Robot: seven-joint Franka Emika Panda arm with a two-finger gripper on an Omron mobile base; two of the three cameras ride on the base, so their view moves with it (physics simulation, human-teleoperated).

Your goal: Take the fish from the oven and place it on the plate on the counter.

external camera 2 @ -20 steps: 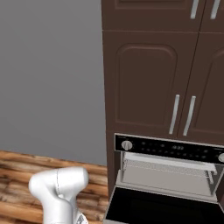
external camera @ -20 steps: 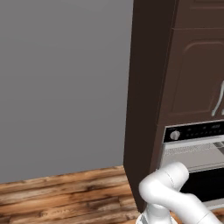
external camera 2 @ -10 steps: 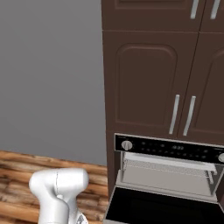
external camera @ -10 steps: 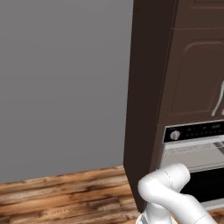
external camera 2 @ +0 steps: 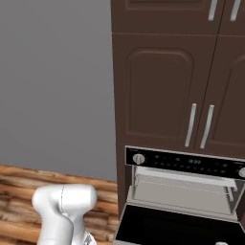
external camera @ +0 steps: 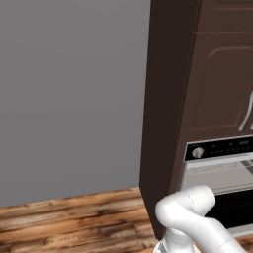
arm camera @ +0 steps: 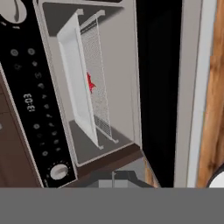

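In the hand view, rolled sideways, the oven [arm camera: 118, 57] stands open. The small red fish [arm camera: 90, 82] lies on the wire rack [arm camera: 98, 87] inside, beside a white tray [arm camera: 74, 83]. My gripper [arm camera: 113, 176] hangs in front of the cavity, well short of the fish, with its dark fingertips pressed together and nothing between them. The black control panel [arm camera: 30, 100] with its silver knob [arm camera: 58, 171] runs along the left. Both base views show the oven [external camera: 222, 170] [external camera 2: 184, 184] with its door [external camera 2: 177, 227] folded down. The plate and the counter are out of view.
Dark brown cabinet doors [external camera 2: 160, 91] with silver handles [external camera 2: 190, 124] rise above the oven. A grey wall [external camera: 69, 94] and wood floor [external camera: 74, 222] lie to the left. The lowered oven door juts out towards the base.
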